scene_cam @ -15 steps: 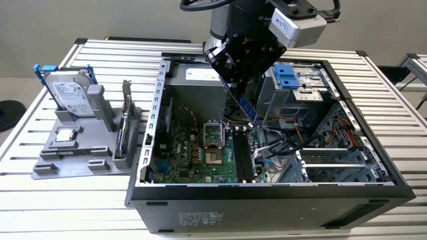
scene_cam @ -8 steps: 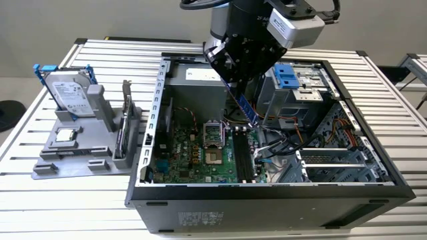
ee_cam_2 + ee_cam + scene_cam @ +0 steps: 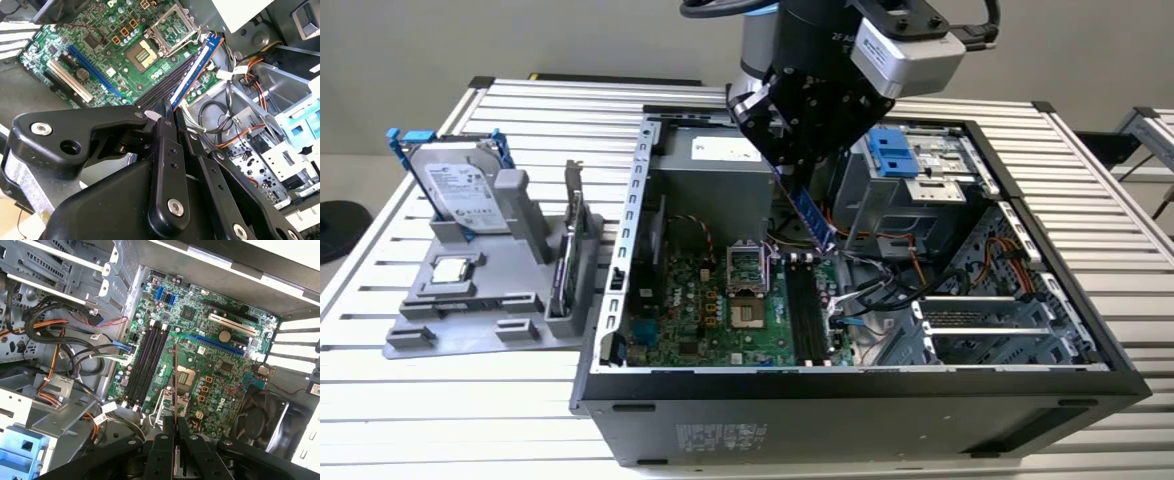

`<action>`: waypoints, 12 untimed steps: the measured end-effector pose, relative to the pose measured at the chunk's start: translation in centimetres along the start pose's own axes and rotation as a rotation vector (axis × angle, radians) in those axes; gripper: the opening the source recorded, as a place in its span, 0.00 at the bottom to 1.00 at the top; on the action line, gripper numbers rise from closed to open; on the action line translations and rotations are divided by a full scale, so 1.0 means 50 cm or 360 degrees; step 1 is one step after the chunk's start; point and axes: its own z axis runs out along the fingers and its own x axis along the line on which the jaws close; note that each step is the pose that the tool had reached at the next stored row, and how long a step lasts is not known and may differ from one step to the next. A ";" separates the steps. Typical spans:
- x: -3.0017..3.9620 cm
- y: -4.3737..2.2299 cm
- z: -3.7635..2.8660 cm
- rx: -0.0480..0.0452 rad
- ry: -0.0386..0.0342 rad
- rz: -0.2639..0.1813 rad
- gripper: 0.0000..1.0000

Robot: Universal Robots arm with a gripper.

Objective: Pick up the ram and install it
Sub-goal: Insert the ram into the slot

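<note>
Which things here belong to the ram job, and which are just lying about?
Job:
gripper, shut on the ram
slots
board
case

Lying about:
hard drive
processor
grey stand
cables

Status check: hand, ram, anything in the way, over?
Hand shut on ram. Ram held above motherboard, not in slots. Cables close beside slots.
</note>
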 end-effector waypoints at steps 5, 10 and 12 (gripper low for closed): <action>0.000 0.000 0.001 0.0000 0.0001 0.0023 0.00; 0.000 0.000 0.002 -0.0001 0.0001 0.0044 0.00; 0.000 0.000 0.002 -0.0001 0.0002 0.0053 0.00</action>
